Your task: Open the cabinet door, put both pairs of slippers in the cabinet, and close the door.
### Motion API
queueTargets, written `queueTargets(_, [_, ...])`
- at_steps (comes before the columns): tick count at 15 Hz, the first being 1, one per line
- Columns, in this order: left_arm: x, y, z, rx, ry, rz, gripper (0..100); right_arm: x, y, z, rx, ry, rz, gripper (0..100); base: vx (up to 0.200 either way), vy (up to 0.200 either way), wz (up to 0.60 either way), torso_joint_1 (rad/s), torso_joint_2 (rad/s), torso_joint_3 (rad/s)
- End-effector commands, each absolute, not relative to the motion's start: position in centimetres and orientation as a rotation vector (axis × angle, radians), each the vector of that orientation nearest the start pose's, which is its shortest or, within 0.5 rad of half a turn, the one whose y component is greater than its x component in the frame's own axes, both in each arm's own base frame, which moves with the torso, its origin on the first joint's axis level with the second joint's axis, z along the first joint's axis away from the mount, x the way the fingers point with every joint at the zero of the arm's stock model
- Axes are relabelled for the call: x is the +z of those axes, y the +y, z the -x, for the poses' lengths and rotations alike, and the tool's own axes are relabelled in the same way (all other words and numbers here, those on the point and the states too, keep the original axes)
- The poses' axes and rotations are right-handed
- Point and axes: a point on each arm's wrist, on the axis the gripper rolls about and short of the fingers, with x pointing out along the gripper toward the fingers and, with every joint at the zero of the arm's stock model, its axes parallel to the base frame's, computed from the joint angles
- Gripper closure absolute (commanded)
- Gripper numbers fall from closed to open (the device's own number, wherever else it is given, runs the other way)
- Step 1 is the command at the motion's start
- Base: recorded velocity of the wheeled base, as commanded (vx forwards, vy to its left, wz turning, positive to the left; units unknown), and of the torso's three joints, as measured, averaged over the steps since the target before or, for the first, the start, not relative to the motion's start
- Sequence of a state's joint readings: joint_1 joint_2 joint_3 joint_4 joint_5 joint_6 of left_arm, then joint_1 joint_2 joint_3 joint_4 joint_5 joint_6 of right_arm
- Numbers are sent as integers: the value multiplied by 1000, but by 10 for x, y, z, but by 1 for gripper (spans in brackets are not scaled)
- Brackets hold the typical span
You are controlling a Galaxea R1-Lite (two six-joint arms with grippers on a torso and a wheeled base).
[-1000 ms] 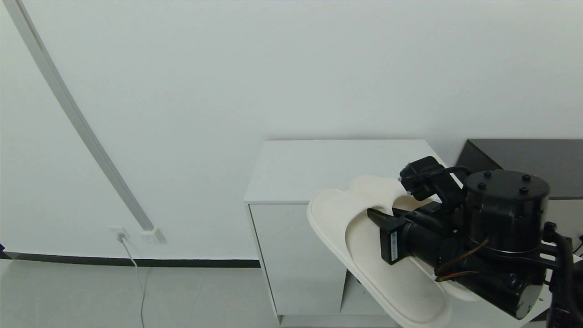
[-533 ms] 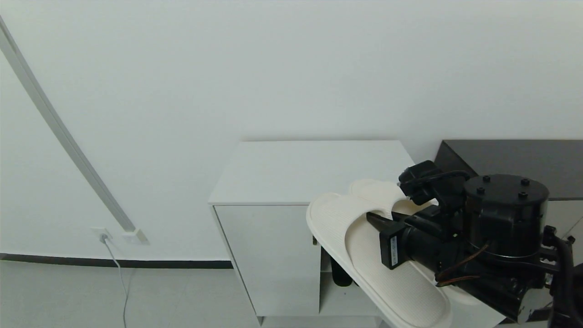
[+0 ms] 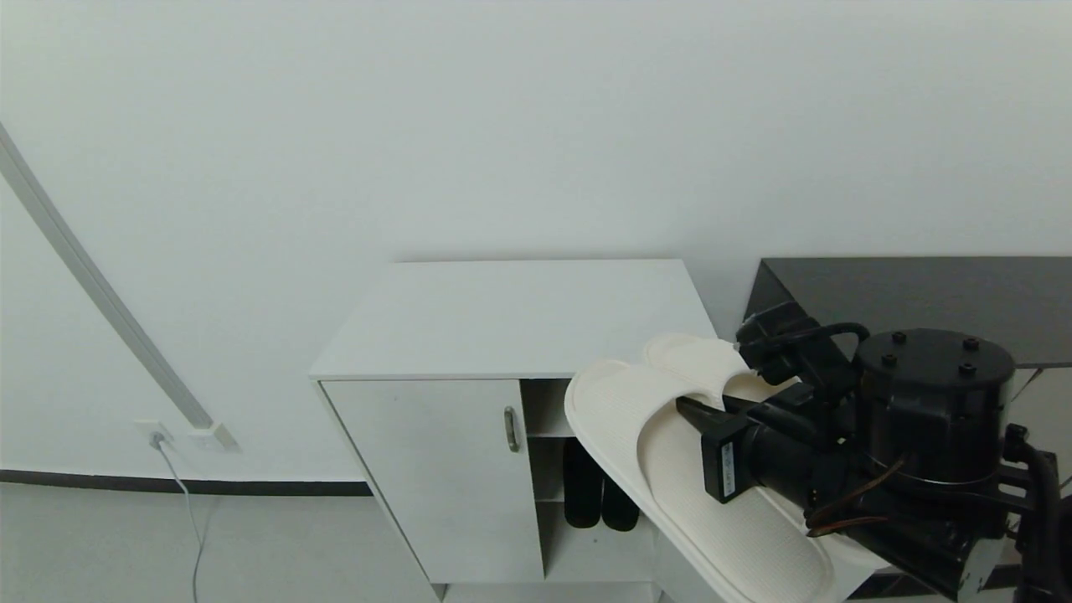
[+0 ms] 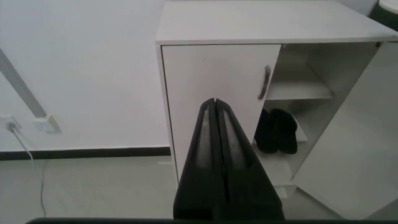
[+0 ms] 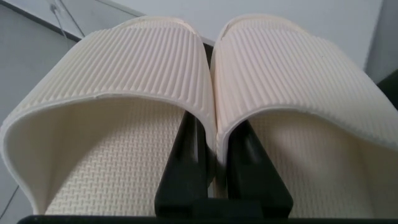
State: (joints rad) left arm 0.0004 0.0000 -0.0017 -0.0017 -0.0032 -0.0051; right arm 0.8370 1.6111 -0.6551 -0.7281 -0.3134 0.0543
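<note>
Right wrist view — gripping cream slippers [image 5: 149, 68] by adjoining inner walls with right tool [image 5: 214, 149], aloft before open cabinet [image 3: 511, 318]. Probably light, soft, flexing foam — favour central pinch. Noted left tool [image 4: 215, 106] pinched together, empty.

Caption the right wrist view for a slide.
Right gripper clamps a pair of cream slippers side by side, pinching their adjoining upper bands together.

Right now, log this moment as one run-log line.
right gripper: shut on cream slippers | left gripper: shut, empty | cabinet: one door open | black slippers: on shelf inside | stage: cream pair not yet in
</note>
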Motion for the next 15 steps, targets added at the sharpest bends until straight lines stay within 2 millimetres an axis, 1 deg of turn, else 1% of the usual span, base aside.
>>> queueTargets(1, [76,0,23,-3,-2,6,100,176,198,-188,515,210,75,100,0,0,0,0,0,0])
queueTargets(14, [76,0,23,-3,-2,8,100,173,199,-185,531,218,81,100,0,0,0,0,0,0])
queueTargets(15, [76,0,23,-3,-2,8,100,172,199,-184,533,221,83,100,0,0,0,-124,276,149])
